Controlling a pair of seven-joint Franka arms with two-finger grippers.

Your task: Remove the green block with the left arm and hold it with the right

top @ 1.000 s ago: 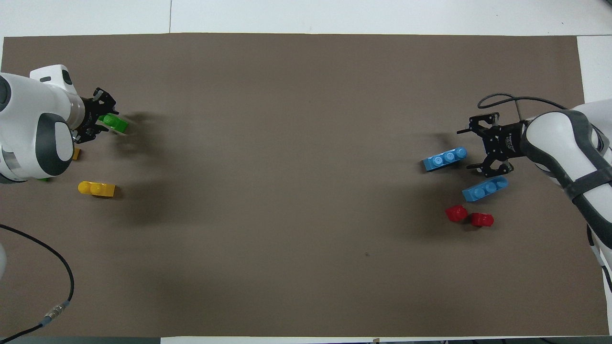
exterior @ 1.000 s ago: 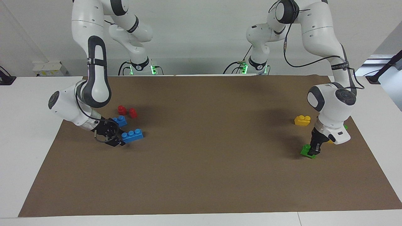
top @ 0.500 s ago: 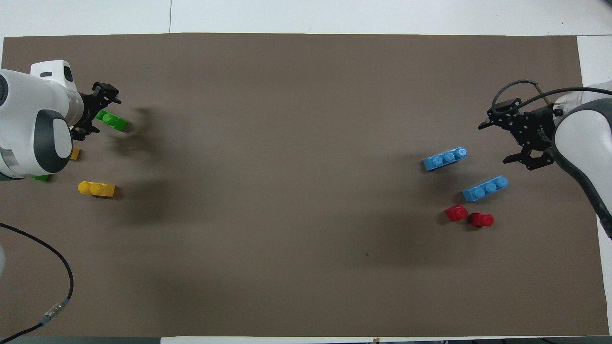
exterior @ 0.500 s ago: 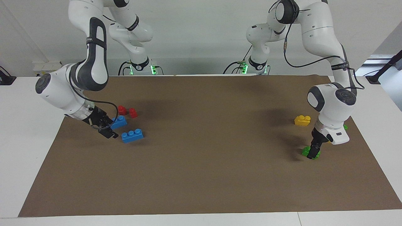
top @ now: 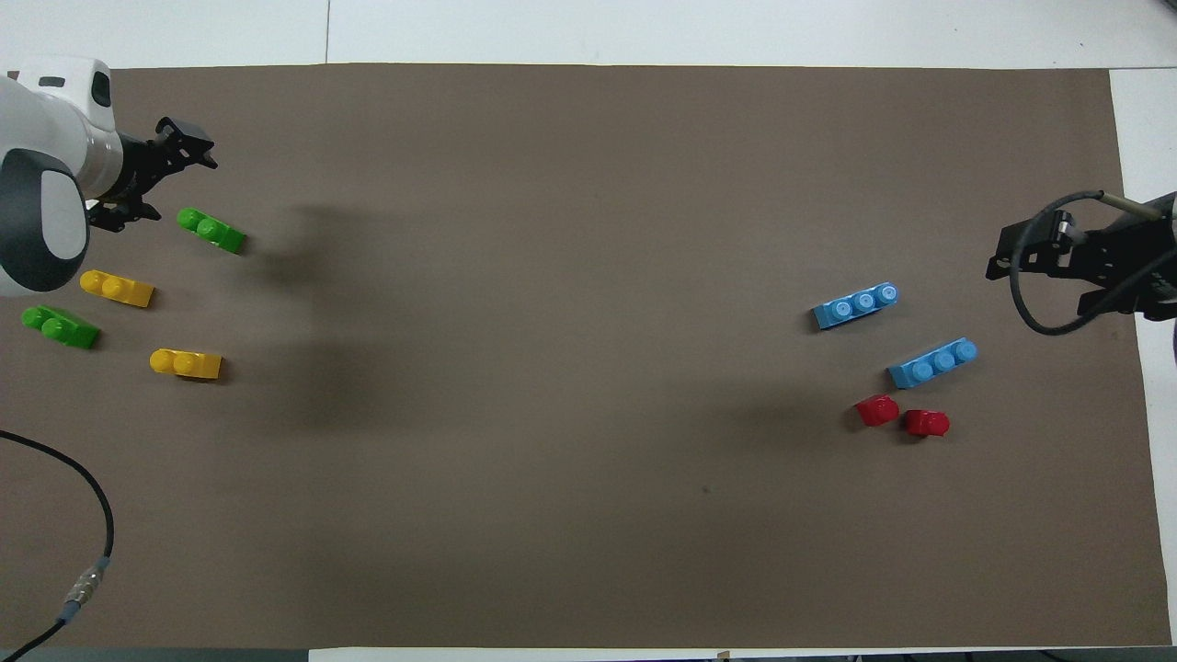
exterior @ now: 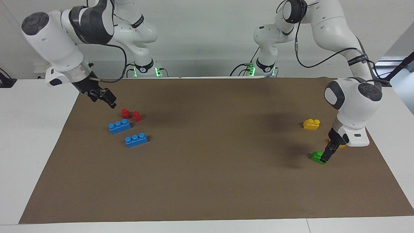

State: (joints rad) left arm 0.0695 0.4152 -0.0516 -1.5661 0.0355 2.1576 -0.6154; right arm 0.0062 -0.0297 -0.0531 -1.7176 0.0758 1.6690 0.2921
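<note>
The right arm was raised with its forearm sloping down toward the table. The right gripper (exterior: 111, 103) hung in the air over the brown mat (exterior: 207, 168), near the mat's edge at the right arm's end. Seen almost end-on, it was spread open. The left arm reached out and bent steeply down at the wrist, so that the left gripper (top: 170, 188) was well above the mat near the corner at the left arm's end farthest from the robots. Its fingers (top: 191, 150) were spread apart with nothing between them.

Nearest the robots, toward the right arm's end, two red blocks (top: 901, 416) lay side by side. Next came the nearer blue brick (top: 933, 362), and level with it by the left arm's edge the nearer yellow block (top: 186, 363). The second green block (top: 60, 326) lay close to that same edge, hidden by the left arm in the facing view. Farther out were the farther blue brick (top: 855, 305) and the farther yellow block (top: 117, 288). Farthest out, the green block (top: 211, 230) lay flat on the mat, studs up, below the left gripper and outside its fingers, with open mat around it.
</note>
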